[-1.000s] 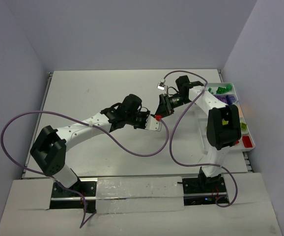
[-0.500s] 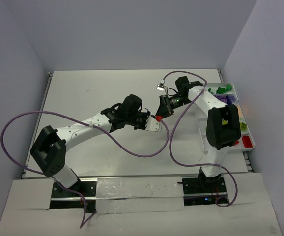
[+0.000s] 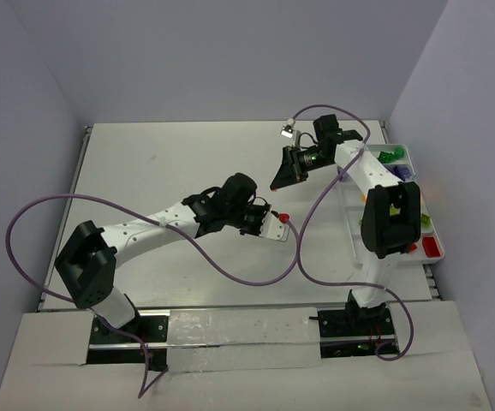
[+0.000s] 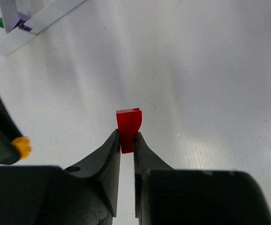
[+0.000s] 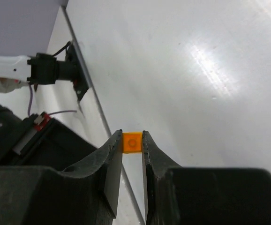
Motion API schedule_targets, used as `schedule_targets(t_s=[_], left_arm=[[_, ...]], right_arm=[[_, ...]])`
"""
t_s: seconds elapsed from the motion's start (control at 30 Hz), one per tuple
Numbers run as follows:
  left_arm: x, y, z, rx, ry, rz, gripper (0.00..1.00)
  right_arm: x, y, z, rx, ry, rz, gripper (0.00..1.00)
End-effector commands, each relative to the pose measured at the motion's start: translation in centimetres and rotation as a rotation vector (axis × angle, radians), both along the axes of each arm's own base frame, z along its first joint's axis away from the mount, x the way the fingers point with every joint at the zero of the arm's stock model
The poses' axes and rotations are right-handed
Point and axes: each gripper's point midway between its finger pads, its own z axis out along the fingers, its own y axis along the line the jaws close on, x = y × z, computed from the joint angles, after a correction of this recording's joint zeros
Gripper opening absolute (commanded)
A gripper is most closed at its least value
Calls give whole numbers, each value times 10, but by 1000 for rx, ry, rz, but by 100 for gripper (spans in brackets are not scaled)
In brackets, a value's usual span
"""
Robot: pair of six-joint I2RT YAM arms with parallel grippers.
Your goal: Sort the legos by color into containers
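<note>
Both are loaded: left gripper (image 4: pixel 126 140) pinches a red lego (image 4: pixel 128 123) mid-frame, and right gripper (image 5: pixel 132 137) clamps an orange lego (image 5: pixel 132 143) just up-right of it. Guessing that's so each goes straight to its color slot in the tray (image 3: pixel 414 157) at far right.

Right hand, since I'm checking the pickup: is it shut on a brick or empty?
Shut on an orange lego: the right hand pinches it between both fingers in the wrist view.

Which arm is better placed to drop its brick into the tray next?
Probably right: right gripper holds an orange brick, its arm beside the tray; left gripper, holding a red brick, must reach across.
</note>
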Motion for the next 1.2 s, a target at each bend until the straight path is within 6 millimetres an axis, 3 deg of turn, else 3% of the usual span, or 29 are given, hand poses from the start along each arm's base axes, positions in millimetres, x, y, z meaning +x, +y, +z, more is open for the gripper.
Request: schedule_targets(t_s=[0.0, 0.17, 0.23, 0.33, 0.37, 0.4, 0.5, 0.67, 1.17], left_arm=[[-17, -8, 9, -35, 42, -44, 0], [-11, -10, 16, -54, 68, 3, 0], [-5, -10, 22, -75, 122, 51, 0], [7, -14, 33, -99, 205, 108, 0], [12, -11, 35, -101, 281, 149, 0], [16, -12, 38, -108, 323, 172, 0], [31, -17, 59, -155, 413, 223, 0], [54, -15, 65, -186, 552, 330, 0], [110, 21, 76, -304, 662, 541, 0]], right_arm=[[36, -17, 8, -32, -85, -97, 0], [58, -81, -6, -198, -143, -268, 0], [68, -137, -13, -322, -169, -403, 0], [73, -203, -11, -488, -226, -539, 0], [74, -243, -12, -585, -242, -625, 0], [73, -268, -14, -665, -251, -669, 0], [66, -323, -20, -849, -257, -758, 0], [69, -350, -41, -897, -214, -780, 0], [78, -339, -90, -843, -128, -707, 2]])
